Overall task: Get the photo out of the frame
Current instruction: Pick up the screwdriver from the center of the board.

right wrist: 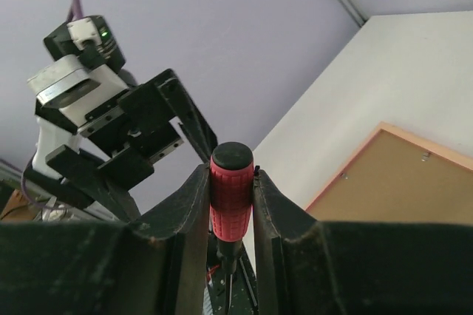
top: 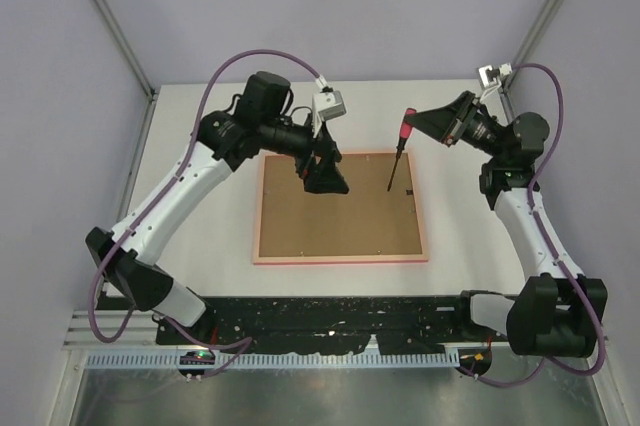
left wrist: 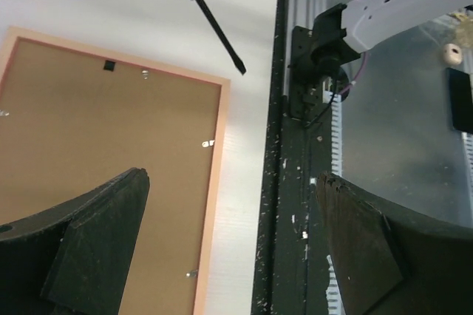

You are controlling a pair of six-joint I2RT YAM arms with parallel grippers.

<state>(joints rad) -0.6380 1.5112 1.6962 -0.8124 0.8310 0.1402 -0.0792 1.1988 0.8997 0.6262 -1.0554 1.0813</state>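
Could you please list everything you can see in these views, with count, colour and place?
frame: one, pink, lying back side up mid-table.
backing board: one, brown, inside the frame.
metal tabs: at least four, silver, along the board's edges.
screwdriver: one, red handle and black shaft, over the board's far right part.
table: one, white, under the frame.
left gripper: one, black, open, above the board's far side.
right gripper: one, black, shut on the screwdriver.

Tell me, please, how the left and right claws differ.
The left claw is wide open and empty; the right claw is shut on a red-handled screwdriver. The left claw hangs over the frame's brown backing; the right claw sits by its far right corner. Both are black.
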